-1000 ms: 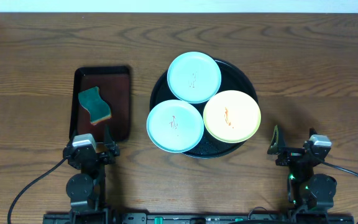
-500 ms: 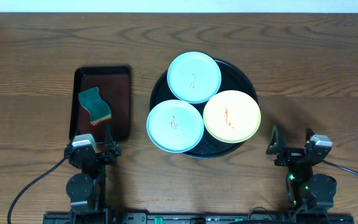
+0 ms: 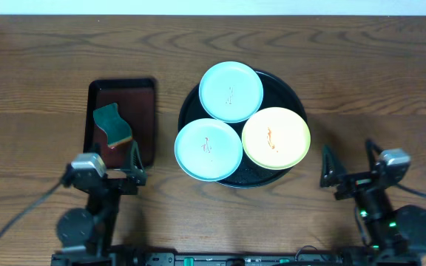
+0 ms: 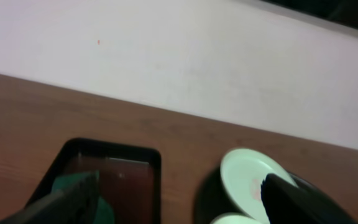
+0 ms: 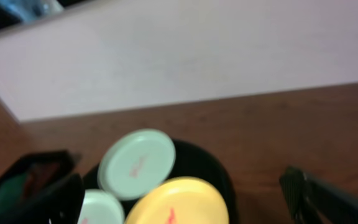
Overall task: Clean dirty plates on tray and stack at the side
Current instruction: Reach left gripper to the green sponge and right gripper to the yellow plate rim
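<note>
The round black tray (image 3: 293, 90) sits mid-table and holds three plates with reddish smears: a mint plate (image 3: 231, 91) at the back, a mint plate (image 3: 208, 149) at the front left, and a yellow plate (image 3: 275, 138) at the front right. My left gripper (image 3: 117, 161) is open and empty, near the front edge left of the tray. My right gripper (image 3: 348, 159) is open and empty, right of the tray. The left wrist view shows the back mint plate (image 4: 247, 177) between open fingers (image 4: 179, 202). The right wrist view shows the yellow plate (image 5: 179, 199) and a mint plate (image 5: 137, 163).
A rectangular red-brown tray (image 3: 143, 111) at the left holds a green sponge (image 3: 112, 123), just ahead of my left gripper. Bare wood tabletop (image 3: 376, 89) lies right of the black tray and along the back.
Both arms have lifted off their rest pose; both grippers moved slightly forward. The plates, trays and sponge have not moved.
</note>
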### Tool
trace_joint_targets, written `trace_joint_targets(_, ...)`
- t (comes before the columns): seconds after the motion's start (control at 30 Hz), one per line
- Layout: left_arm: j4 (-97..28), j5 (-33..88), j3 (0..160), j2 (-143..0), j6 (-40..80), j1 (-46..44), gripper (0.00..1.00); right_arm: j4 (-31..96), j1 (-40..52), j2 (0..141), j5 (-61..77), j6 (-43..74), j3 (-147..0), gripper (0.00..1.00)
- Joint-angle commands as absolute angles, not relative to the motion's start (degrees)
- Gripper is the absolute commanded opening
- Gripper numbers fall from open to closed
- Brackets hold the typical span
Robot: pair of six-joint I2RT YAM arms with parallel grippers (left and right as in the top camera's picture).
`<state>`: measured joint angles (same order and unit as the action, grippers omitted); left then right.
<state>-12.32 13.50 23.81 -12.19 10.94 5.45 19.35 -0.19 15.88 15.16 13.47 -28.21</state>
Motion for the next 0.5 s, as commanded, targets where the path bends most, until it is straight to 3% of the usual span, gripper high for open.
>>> trace_joint_targets(0.0, -19.7, 18.2, 36.3, -23.0, 11.7, 5.3, 0.84, 25.1, 0.4, 25.5, 19.0, 10.6, -40.6, 0.99)
trace_joint_targets(0.27, -42.8, 22.4, 62.3, -48.2, 9.8, 5.3, 0.84, 48.7, 0.4, 51.3, 22.2, 10.6, -69.4, 0.99)
trace_joint_targets(0.47, -50.4, 22.4, 66.0, -56.9, 8.7, 5.3, 0.84, 51.2, 0.4, 60.8, 26.5, 11.1, -73.6, 0.99)
